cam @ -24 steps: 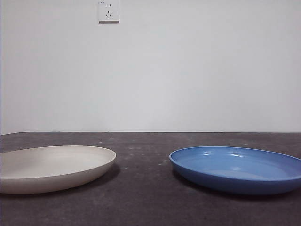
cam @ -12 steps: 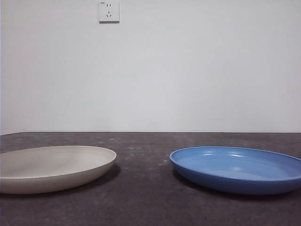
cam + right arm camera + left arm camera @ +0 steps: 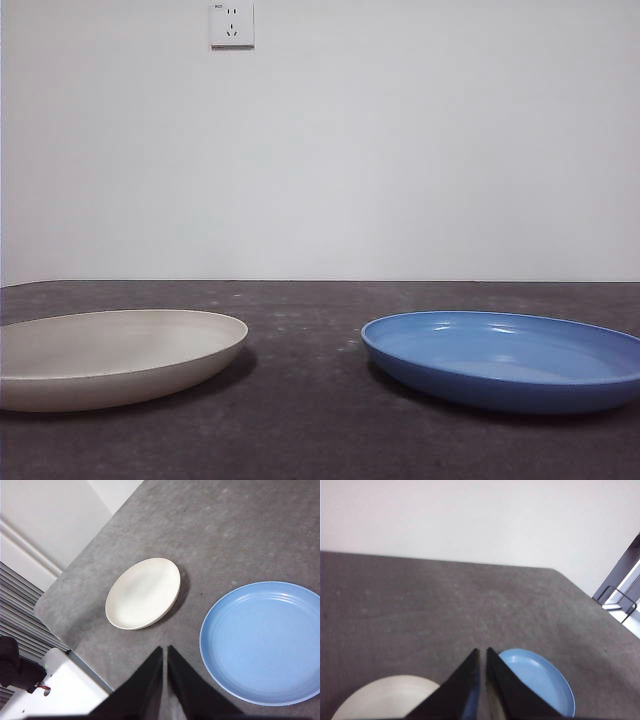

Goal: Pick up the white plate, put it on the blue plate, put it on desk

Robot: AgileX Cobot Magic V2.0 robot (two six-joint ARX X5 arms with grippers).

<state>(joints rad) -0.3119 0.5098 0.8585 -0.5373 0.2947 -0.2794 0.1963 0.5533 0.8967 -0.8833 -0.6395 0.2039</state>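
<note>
On the desk (image 3: 310, 400) the white plate (image 3: 105, 357) and the blue plate (image 3: 510, 358) lie side by side, apart, with a strip of bare top between them. Both sit flat and empty toward the near edge of the desk, well clear of the far edge by the wall. Nothing has been lifted, so the step in hand looks like the reach for the white plate. To do it well, the pincer should probably spread first, come in low at the rim, and take the raised edge between its jaws, since the plate is too shallow to grasp anywhere else. The left gripper (image 3: 482, 652) hangs above the gap between the plates, jaws pressed together, holding nothing. The right gripper (image 3: 164, 650) is also high above the desk, jaws together and empty.
</note>
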